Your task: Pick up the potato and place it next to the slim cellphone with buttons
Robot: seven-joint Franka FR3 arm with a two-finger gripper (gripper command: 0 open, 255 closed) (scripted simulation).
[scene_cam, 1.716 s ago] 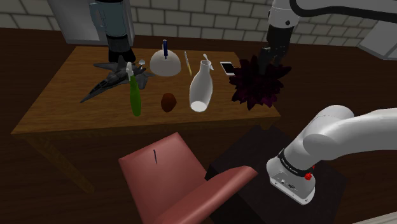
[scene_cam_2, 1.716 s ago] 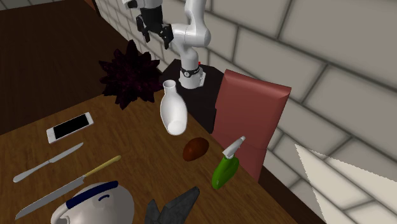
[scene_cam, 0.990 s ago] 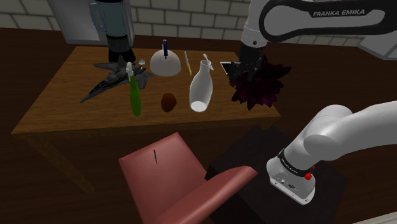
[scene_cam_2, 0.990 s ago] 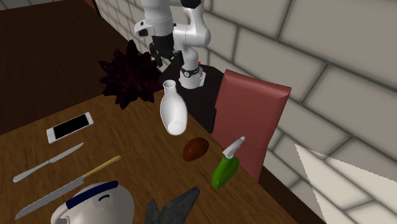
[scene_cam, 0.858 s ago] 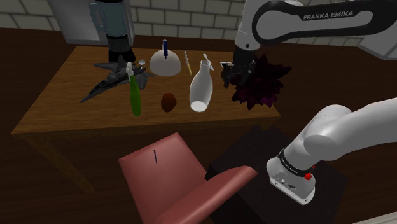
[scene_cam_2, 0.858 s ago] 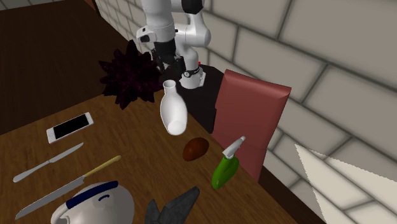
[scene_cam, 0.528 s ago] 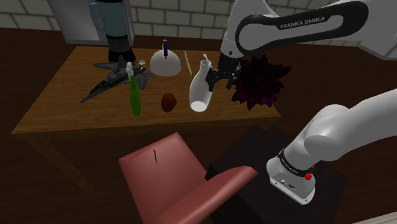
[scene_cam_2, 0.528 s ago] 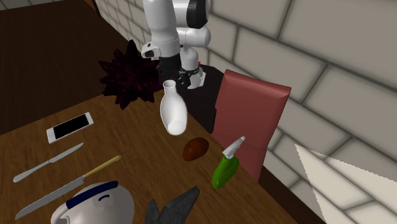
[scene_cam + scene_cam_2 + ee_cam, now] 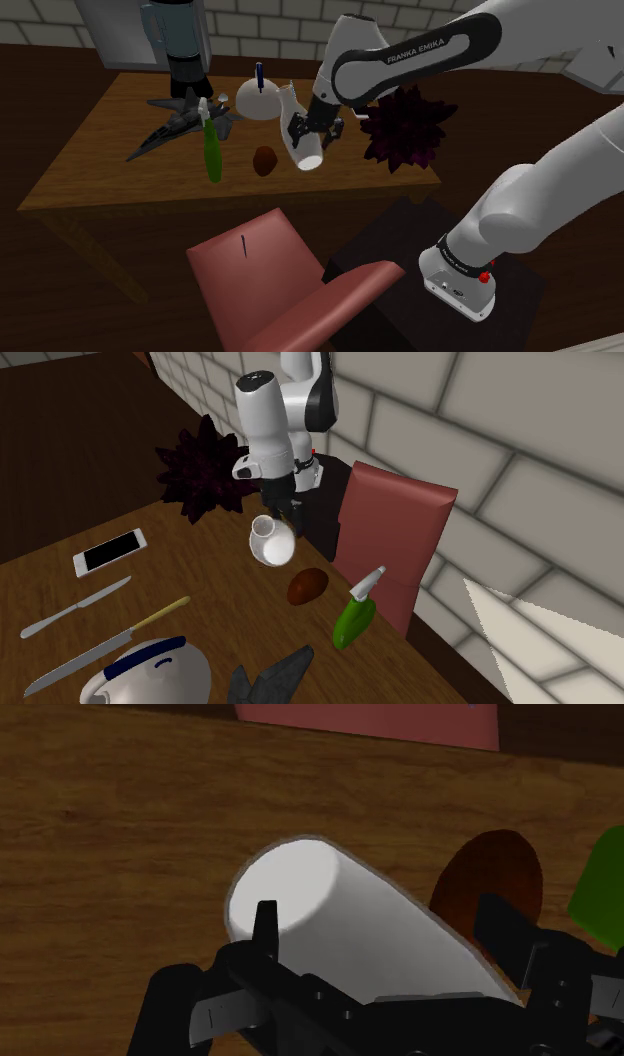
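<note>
Wooden table (image 9: 90, 150) below, and the white vase (image 9: 303, 152) leans over right between the spread fingers of my gripper (image 9: 312, 128) — open, gripping nothing. The brown potato (image 9: 264, 160) lies on the table close beside one finger. I'd lift clear of the vase, shift over the potato, then descend slowly — centred.

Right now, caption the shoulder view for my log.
Gripper at a tilted white vase; brown potato beside it on the wooden table.
</note>
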